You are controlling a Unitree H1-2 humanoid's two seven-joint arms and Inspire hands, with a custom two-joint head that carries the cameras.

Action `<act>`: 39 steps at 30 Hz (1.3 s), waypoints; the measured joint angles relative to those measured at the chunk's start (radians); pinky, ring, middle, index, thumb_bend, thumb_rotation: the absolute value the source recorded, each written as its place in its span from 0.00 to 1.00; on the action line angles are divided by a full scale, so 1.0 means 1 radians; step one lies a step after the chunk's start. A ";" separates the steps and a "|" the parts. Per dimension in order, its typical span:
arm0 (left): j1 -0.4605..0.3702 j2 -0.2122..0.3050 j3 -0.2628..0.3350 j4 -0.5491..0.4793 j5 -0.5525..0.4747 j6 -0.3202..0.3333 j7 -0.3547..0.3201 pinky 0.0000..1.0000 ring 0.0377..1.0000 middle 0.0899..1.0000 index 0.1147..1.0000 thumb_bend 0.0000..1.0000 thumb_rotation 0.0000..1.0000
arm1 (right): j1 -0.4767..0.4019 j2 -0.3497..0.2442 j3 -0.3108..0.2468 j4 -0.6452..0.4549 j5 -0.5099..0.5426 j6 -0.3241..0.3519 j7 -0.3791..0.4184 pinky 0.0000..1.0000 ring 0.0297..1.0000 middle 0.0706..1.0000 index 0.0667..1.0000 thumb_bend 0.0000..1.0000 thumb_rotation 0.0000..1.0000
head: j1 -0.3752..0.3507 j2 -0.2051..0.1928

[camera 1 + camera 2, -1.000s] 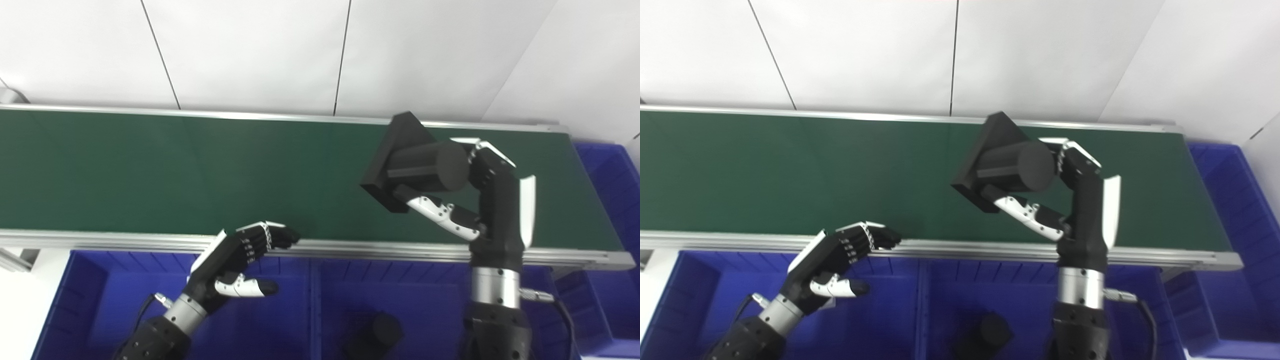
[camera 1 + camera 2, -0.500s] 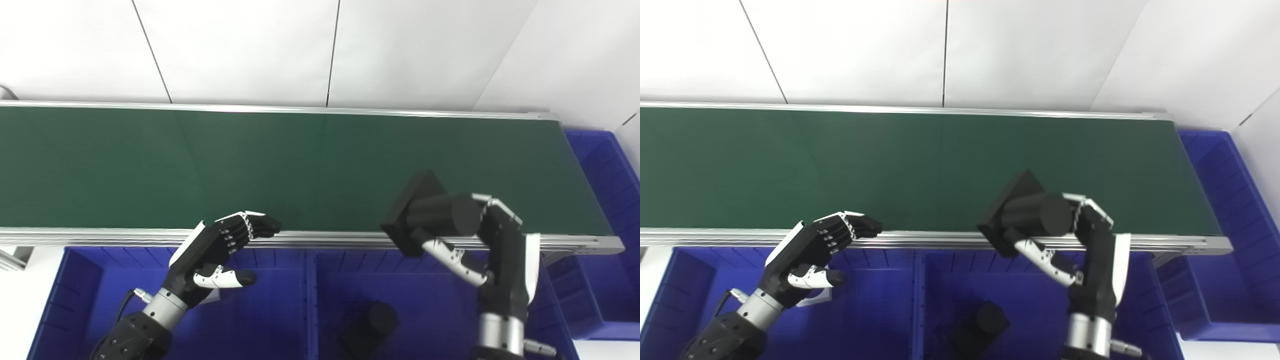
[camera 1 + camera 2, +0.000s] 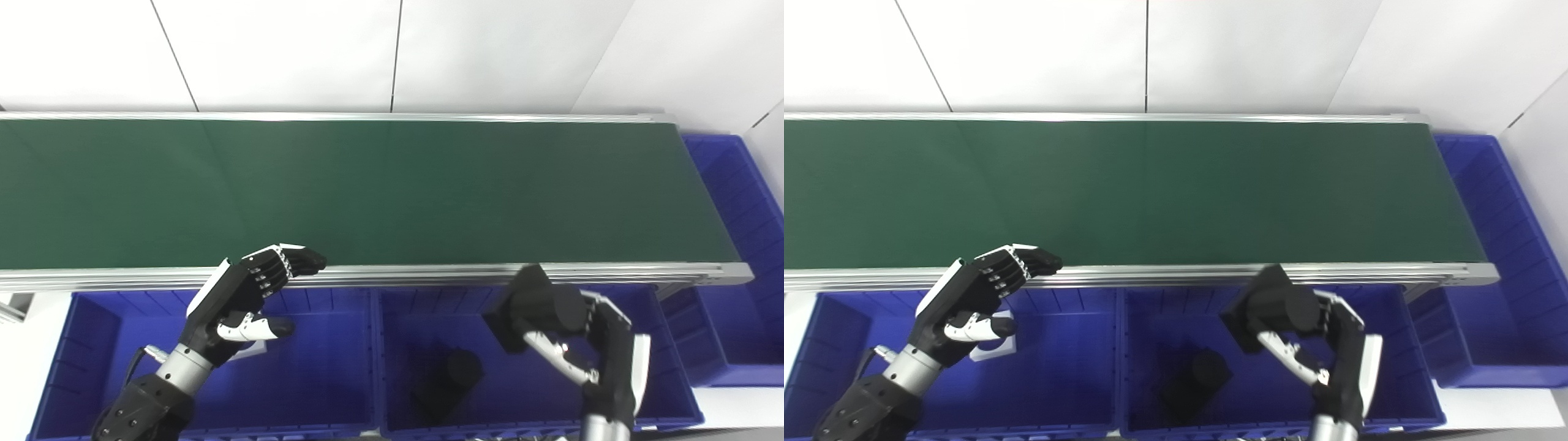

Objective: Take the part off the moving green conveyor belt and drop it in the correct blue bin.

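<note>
Part (image 3: 534,305) above occupied blue bin (image 3: 667,367)

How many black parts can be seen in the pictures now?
2. One part is held by the right hand above the middle bin. The other part lies in that bin. The left hand may hide more.

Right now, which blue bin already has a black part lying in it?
The middle bin, the one under the right hand. A black part lies on its floor. The left bin shows only a white piece; the far-right bin looks bare.
</note>
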 measured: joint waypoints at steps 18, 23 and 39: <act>0.004 -0.001 -0.002 -0.018 -0.007 0.025 0.001 0.79 0.73 0.69 0.62 1.00 0.41 | -0.001 -0.008 -0.032 0.122 -0.013 -0.025 -0.037 0.39 0.47 0.42 0.49 0.53 0.00 | 0.008 0.008; 0.004 -0.001 -0.002 -0.018 -0.006 0.024 0.001 0.79 0.74 0.69 0.62 1.00 0.42 | 0.011 -0.057 0.001 0.090 0.058 0.000 0.065 0.66 0.75 0.78 0.85 0.78 0.25 | 0.015 0.005; 0.004 -0.012 -0.008 -0.017 0.007 0.024 0.003 0.79 0.73 0.69 0.62 1.00 0.42 | 0.026 -0.134 0.108 -0.142 0.118 0.100 0.245 0.96 1.00 1.00 1.00 1.00 0.38 | 0.041 -0.009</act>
